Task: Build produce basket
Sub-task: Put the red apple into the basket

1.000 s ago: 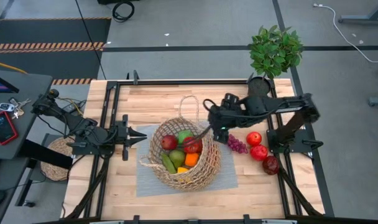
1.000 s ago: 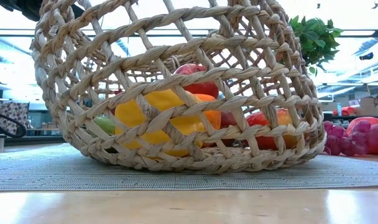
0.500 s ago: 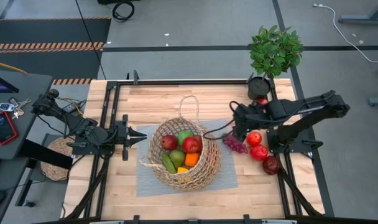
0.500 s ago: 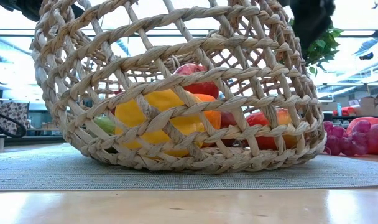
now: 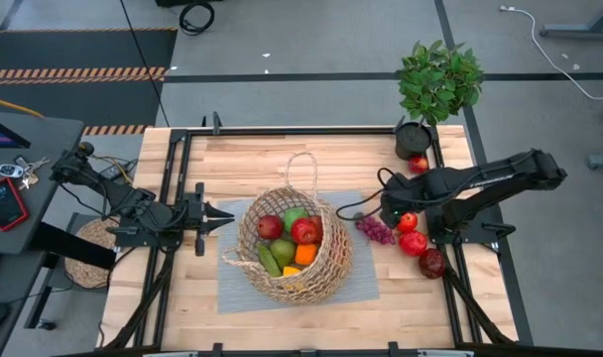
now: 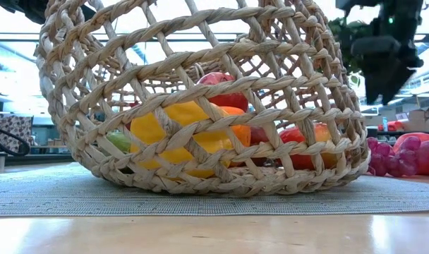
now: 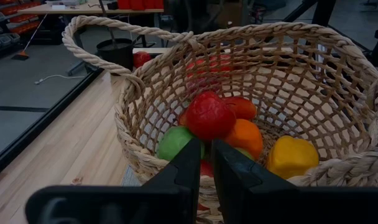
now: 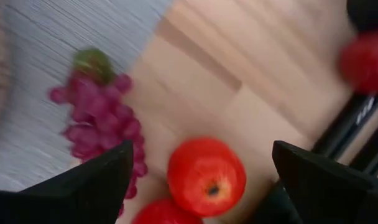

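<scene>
The basket [image 5: 295,246] is sitting on a grey mat [image 5: 232,288] in the middle of the wooden surface [image 5: 242,164], and it is serving here as the landmark. Inside it are lying a red apple [image 5: 270,226], a green fruit [image 5: 295,216], another red fruit [image 5: 304,231], an orange [image 5: 305,254], a green vegetable [image 5: 269,261] and a yellow piece [image 7: 292,155].

To the right of the basket, a bunch of purple grapes [image 5: 377,229] is resting at the mat's edge. Farther right of the basket are lying a red apple [image 5: 408,221], a second red fruit [image 5: 414,243] and a darker red one [image 5: 432,263], close together. Another red fruit [image 5: 418,164] is sitting farther back on the right, beside a potted plant [image 5: 438,82].

The right gripper [image 5: 389,211] is hovering right of the basket, above the grapes and the nearest apple, with its fingers [image 8: 96,177] spread wide and holding nothing.

The left gripper [image 5: 222,217] is waiting just left of the basket, pointing at its wall, with its fingers [image 7: 189,171] drawn narrow and almost touching, holding nothing.
</scene>
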Action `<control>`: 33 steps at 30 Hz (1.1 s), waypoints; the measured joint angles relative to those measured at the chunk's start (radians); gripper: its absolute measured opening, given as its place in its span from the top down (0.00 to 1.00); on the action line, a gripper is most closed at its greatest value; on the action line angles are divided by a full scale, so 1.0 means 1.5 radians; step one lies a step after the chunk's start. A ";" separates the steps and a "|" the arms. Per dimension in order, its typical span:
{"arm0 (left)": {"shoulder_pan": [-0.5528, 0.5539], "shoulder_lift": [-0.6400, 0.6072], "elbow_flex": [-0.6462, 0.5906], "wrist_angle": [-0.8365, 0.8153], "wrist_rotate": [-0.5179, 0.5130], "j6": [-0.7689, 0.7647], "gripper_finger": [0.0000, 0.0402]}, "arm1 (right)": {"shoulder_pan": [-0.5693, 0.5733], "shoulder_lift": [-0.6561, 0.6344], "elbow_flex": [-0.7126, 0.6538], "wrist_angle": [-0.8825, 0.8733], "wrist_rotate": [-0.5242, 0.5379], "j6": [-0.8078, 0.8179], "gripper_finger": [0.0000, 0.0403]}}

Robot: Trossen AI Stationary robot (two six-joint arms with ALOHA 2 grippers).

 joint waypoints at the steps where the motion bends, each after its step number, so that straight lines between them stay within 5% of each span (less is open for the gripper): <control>1: 0.000 0.000 0.000 0.000 0.000 0.000 0.88 | -0.005 0.001 -0.010 0.000 -0.013 0.013 0.04; 11: 0.000 0.000 0.000 0.000 0.000 0.000 0.88 | -0.072 0.002 -0.093 0.037 -0.126 0.018 0.05; 33: 0.000 0.000 0.000 0.000 0.000 0.000 0.88 | -0.139 0.082 -0.155 0.117 -0.210 -0.008 0.05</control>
